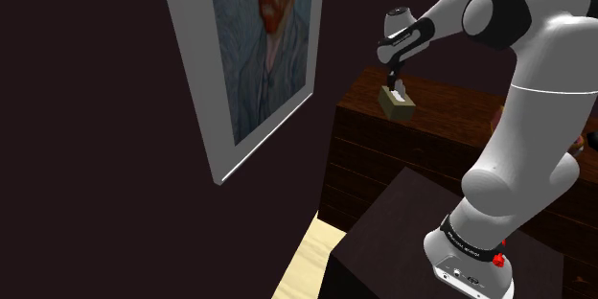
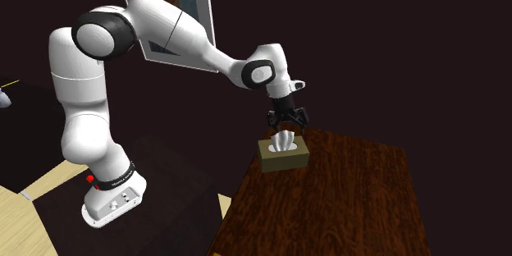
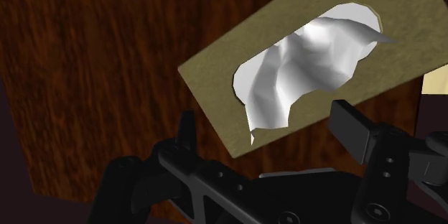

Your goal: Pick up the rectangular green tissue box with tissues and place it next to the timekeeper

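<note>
You see the olive-brown tissue box [image 2: 283,157] standing on the dark wooden top [image 2: 353,189], near its corner. White tissue [image 2: 285,140] rises from its oval opening. Your gripper [image 2: 290,123] hangs just above it, fingers spread wide, holding nothing.

Olive tissue box [image 2: 283,155] on wooden tabletop [image 2: 349,201]

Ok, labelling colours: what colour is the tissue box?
Olive-brown rectangular tissue box; best in wrist view.
</note>
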You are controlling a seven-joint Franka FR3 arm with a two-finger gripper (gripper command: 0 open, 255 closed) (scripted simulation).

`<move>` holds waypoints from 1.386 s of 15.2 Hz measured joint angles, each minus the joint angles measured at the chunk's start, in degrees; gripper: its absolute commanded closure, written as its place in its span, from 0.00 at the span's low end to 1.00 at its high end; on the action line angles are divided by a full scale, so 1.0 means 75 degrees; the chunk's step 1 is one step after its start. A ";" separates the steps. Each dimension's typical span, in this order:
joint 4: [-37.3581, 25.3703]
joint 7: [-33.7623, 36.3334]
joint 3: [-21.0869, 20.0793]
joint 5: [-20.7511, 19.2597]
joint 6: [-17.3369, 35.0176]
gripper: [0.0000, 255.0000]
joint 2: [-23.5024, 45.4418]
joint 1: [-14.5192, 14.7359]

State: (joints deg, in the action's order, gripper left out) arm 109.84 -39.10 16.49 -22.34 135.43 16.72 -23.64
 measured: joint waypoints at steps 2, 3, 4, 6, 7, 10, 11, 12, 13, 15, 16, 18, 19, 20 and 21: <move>-0.0035 -0.0017 0.0003 0.0018 0.0066 0.00 0.0093 -0.0029; -0.0030 -0.0014 0.0003 0.0017 0.0081 0.00 0.0102 -0.0030; -0.0026 -0.0012 0.0003 0.0016 0.0089 0.00 0.0105 -0.0030; -0.0024 -0.0011 0.0003 0.0015 0.0094 0.00 0.0108 -0.0031; -0.0024 -0.0011 0.0003 0.0015 0.0095 0.00 0.0108 -0.0031; -0.0038 -0.0010 0.0007 0.0013 0.0105 1.00 0.0098 -0.0032; -0.0040 -0.0012 0.0004 0.0017 0.0100 1.00 0.0108 -0.0033; -0.0045 -0.0014 0.0002 0.0019 0.0097 1.00 0.0111 -0.0032; -0.0054 -0.0016 -0.0001 0.0022 0.0095 1.00 0.0115 -0.0031; -0.0063 -0.0021 -0.0002 0.0026 0.0095 1.00 0.0121 -0.0033; -0.0066 -0.0024 -0.0002 0.0027 0.0093 1.00 0.0122 -0.0035; -0.0043 -0.0017 0.0000 0.0020 0.0097 1.00 0.0109 -0.0032; -0.0044 -0.0032 0.0002 0.0023 0.0063 1.00 0.0082 -0.0033; -0.0084 -0.0058 -0.0003 0.0036 -0.0013 1.00 0.0049 -0.0030; -0.0106 -0.0080 -0.0004 0.0043 -0.0076 1.00 0.0006 -0.0026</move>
State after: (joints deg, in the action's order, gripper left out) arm 109.04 -39.70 16.45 -22.02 134.86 16.76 -23.84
